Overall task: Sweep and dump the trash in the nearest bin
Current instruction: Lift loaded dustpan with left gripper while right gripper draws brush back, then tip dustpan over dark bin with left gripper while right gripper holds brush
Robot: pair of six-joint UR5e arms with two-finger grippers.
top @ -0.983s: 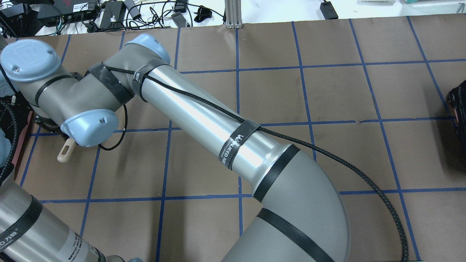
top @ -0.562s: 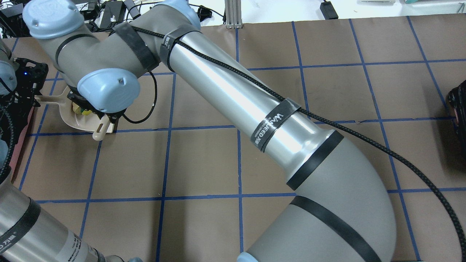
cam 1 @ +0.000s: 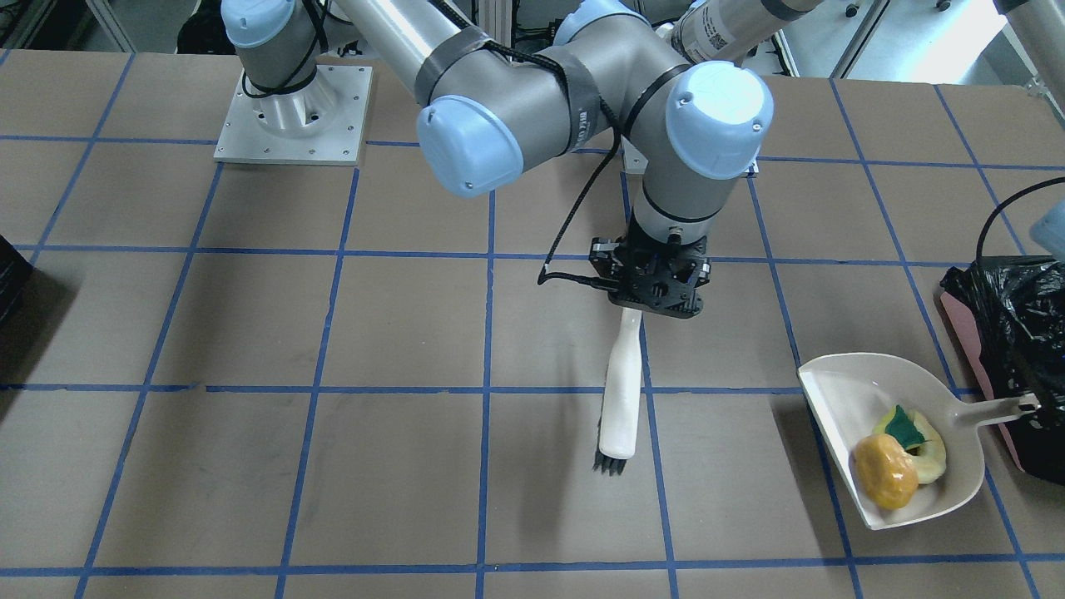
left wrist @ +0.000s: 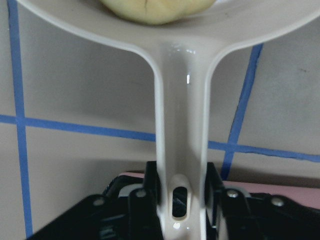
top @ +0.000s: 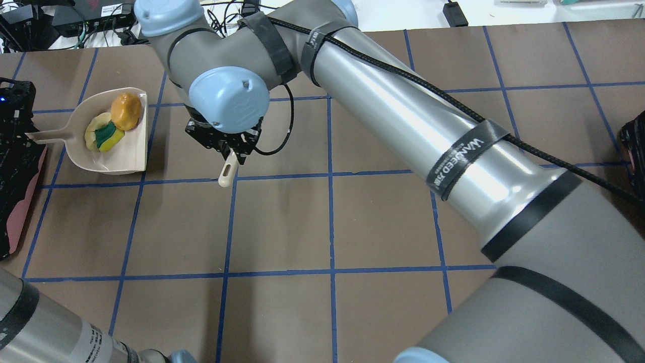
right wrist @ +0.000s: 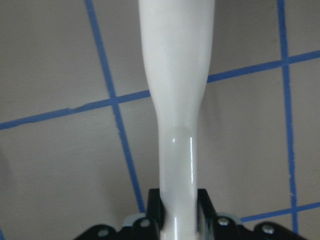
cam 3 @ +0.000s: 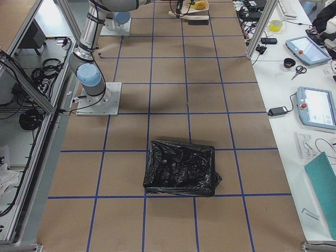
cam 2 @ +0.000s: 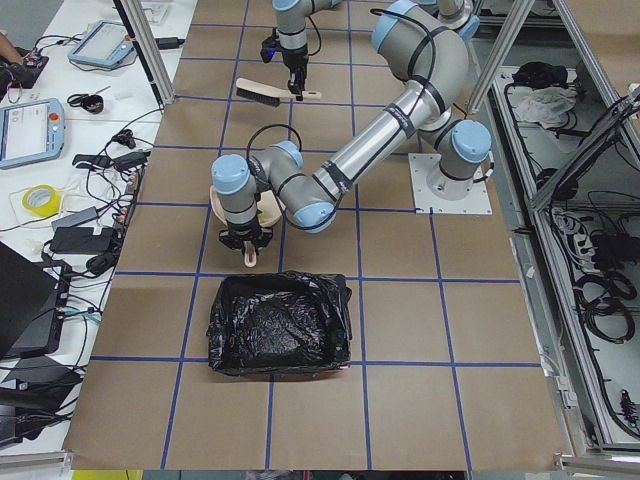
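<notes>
A cream dustpan (cam 1: 840,391) is held above the table and holds the trash: a yellow-orange lump (cam 1: 885,474), a pale yellow crescent (cam 1: 933,456) and a green-and-yellow sponge wedge (cam 1: 901,428). My left gripper (left wrist: 181,189) is shut on the dustpan's handle (left wrist: 181,125), right beside the pink-sided bin (cam 1: 963,331) with its black bag (cam 2: 280,325). My right gripper (cam 1: 647,306) is shut on the white brush (cam 1: 622,391), which is held roughly level, well above the table, a grid square away from the dustpan (top: 121,151). The brush handle shows in the right wrist view (right wrist: 177,100).
A second dark black bin (cam 3: 181,168) stands at the table's far right end and shows at the overhead view's right edge (top: 636,146). The right arm's long forearm (top: 428,131) stretches across the table. Cables and devices (top: 101,20) lie past the far edge.
The right arm has swung the brush right, off the dustpan. The dustpan with the trash in it, hidden under the wrist before, now shows in full.
</notes>
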